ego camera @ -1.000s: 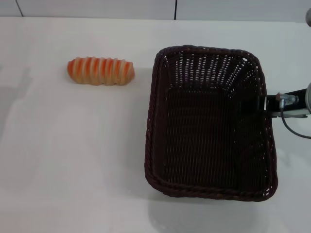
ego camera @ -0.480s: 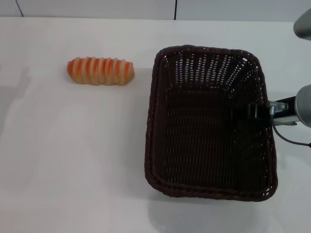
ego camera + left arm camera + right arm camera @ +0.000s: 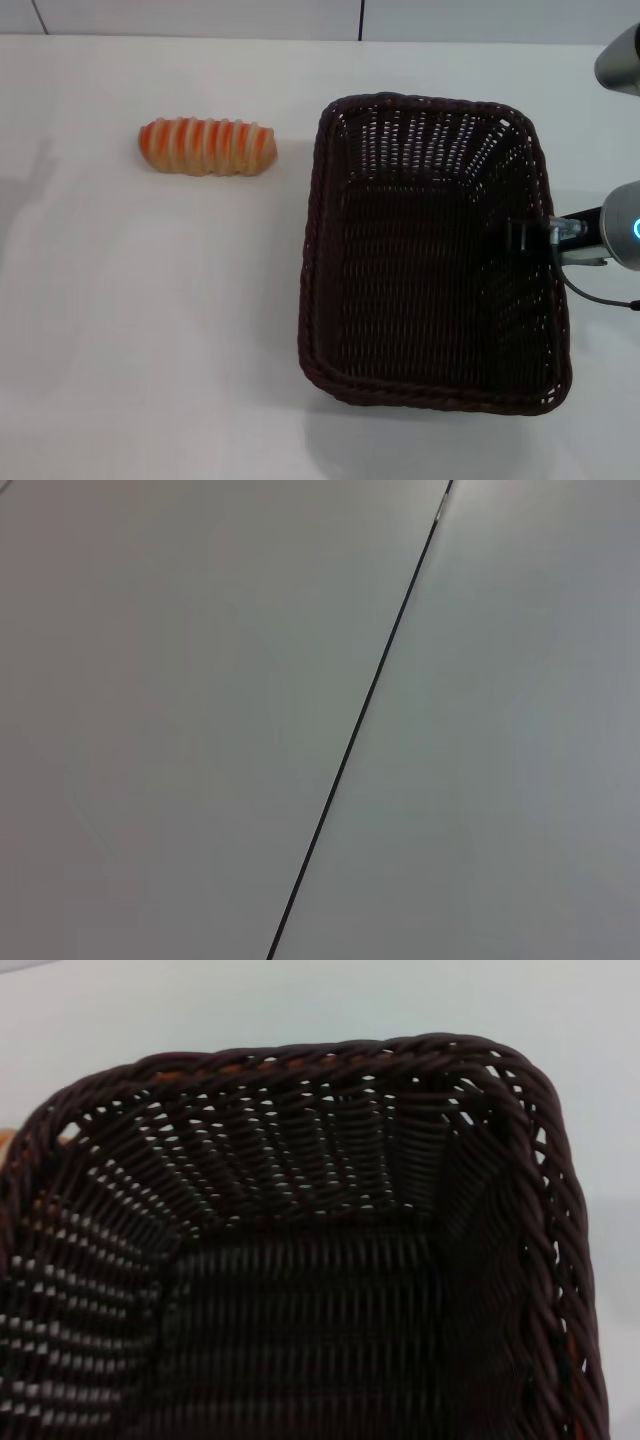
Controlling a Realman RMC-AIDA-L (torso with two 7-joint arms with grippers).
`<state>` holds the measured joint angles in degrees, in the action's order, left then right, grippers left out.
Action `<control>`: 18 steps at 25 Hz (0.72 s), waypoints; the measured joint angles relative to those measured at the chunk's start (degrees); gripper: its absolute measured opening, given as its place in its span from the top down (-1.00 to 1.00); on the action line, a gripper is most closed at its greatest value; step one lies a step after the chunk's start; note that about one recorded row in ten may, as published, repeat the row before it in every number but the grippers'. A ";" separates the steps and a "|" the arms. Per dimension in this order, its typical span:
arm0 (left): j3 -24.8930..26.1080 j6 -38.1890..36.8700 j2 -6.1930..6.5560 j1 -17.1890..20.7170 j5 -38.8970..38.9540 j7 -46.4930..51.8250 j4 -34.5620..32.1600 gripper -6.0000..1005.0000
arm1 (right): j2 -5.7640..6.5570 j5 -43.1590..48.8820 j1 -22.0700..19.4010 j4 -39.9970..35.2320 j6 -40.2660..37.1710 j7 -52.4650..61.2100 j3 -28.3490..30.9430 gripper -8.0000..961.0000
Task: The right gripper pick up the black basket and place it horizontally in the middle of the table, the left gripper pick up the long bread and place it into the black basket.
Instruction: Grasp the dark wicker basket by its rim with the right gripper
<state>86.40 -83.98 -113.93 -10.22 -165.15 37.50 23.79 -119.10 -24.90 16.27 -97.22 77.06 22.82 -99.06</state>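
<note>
While basket [image 3: 430,250] sits, right hand [image 3: 522,237] touches rim.

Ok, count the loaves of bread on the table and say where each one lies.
1. The long bread lies on the table, apart from the black basket and on its left. The basket holds none.

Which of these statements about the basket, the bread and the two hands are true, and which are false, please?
1. The long bread lies inside the black basket. False: it lies on the table, apart from the basket on its left.
2. The right hand is at the basket's right wall. True.
3. The basket holds nothing but the right hand's tip. True.
4. The left hand hovers over the bread. False: it is out of the head view.
</note>
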 joint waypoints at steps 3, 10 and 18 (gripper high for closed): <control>0.04 -0.65 -0.02 0.09 0.00 0.07 0.00 -0.71 | 0.05 0.26 0.13 1.24 -0.46 0.09 0.01 -0.29; 0.13 -1.28 -0.07 0.21 0.00 0.10 -0.04 -0.71 | -0.03 2.36 -0.61 -1.12 -1.19 0.13 -1.20 0.22; 0.92 -1.69 -0.22 0.71 0.00 0.12 0.62 -0.71 | 0.09 4.66 -0.77 -2.72 -3.12 -0.95 -1.83 0.67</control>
<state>87.32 -85.67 -114.14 -9.51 -165.15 37.62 24.42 -119.01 -20.23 15.50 -99.94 73.94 21.88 -100.89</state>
